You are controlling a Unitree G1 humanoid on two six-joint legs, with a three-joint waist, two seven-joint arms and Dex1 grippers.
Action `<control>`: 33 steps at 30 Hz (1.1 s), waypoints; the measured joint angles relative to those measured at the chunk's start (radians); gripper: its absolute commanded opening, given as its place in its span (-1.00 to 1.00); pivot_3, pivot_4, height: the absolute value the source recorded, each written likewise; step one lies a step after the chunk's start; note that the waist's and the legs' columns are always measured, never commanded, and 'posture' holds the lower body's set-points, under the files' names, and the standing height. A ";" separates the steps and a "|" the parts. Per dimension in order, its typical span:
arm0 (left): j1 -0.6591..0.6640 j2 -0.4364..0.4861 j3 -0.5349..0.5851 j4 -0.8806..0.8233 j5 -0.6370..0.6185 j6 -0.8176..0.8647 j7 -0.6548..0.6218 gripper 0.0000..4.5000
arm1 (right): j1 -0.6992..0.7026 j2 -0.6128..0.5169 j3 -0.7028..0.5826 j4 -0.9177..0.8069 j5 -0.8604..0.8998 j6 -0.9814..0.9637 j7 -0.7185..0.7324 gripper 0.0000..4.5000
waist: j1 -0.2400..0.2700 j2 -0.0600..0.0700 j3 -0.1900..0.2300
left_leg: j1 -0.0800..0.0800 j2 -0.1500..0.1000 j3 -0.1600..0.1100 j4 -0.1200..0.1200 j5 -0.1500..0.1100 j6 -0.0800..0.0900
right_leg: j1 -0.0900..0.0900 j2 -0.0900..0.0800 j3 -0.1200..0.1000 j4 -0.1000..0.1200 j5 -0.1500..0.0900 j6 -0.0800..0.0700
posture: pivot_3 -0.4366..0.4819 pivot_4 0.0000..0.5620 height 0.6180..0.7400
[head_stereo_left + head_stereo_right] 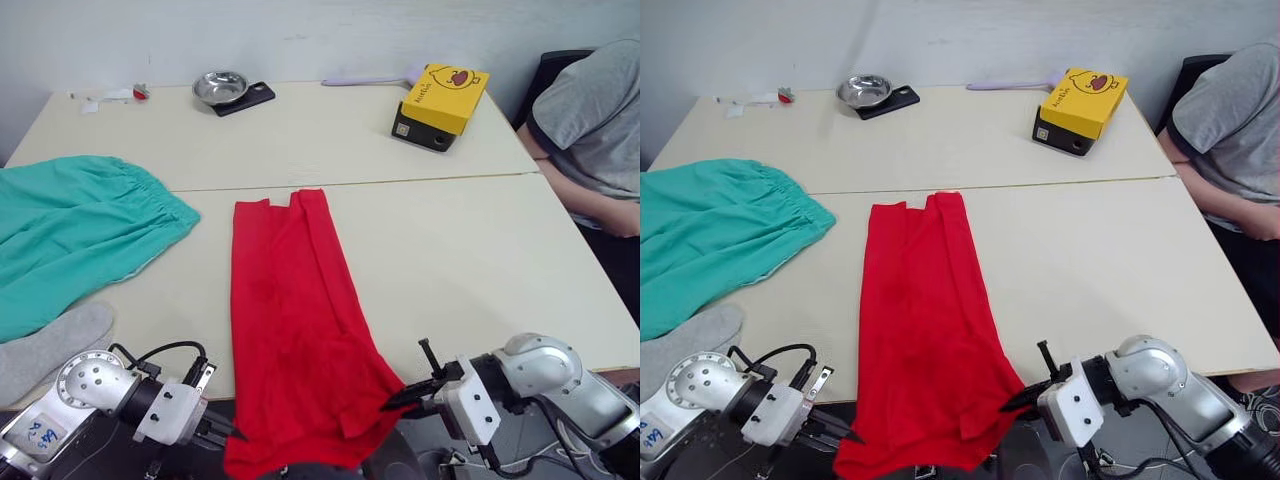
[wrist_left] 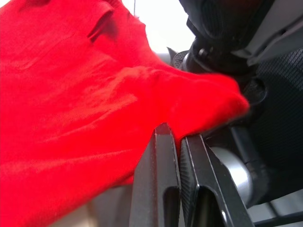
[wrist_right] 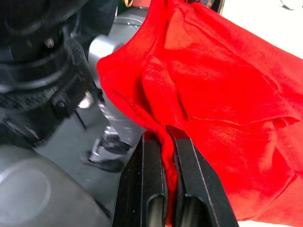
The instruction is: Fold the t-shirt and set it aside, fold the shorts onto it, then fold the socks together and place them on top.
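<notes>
The t-shirt (image 1: 290,320) lies on the table (image 1: 470,250) as a long narrow strip, already folded lengthwise, with its near end hanging over the table edge; the left gripper (image 2: 180,142) pinches 1 lower corner, and the right gripper (image 3: 166,137) is closed on the other corner. The cloth looks light, soft and limp, so it will probably sag between the 2 holds; I judge these corners a good place to hold. The shorts (image 1: 70,235) and the socks (image 1: 50,345) wait at the left.
</notes>
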 measured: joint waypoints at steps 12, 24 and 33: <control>0.069 0.001 0.165 -0.034 -0.120 0.210 -0.089 -0.98 | -0.009 -0.122 -0.086 -0.182 0.301 0.502 0.096 -1.00 | -0.001 0.000 0.001 | -0.001 0.000 -0.001 -0.002 -0.002 0.000 | -0.001 0.000 -0.001 -0.002 -0.001 -0.002 | -0.05 -0.47 1.00; -0.302 -0.065 0.336 0.115 -0.434 0.775 0.104 -0.98 | -0.488 0.166 -0.151 0.026 0.463 0.896 -0.044 -1.00 | -0.002 -0.002 0.003 | -0.003 0.000 -0.002 0.000 0.000 0.000 | -0.002 -0.001 -0.001 0.001 0.000 -0.001 | -0.05 -0.47 1.00; -0.632 -0.285 0.378 0.443 -0.401 0.922 0.341 -0.98 | -0.721 0.388 -0.169 0.400 0.289 0.974 -0.272 -1.00 | -0.004 -0.003 0.002 | -0.018 0.000 0.000 0.008 0.002 -0.006 | -0.018 -0.001 -0.002 0.008 0.000 -0.001 | -0.05 -0.47 1.00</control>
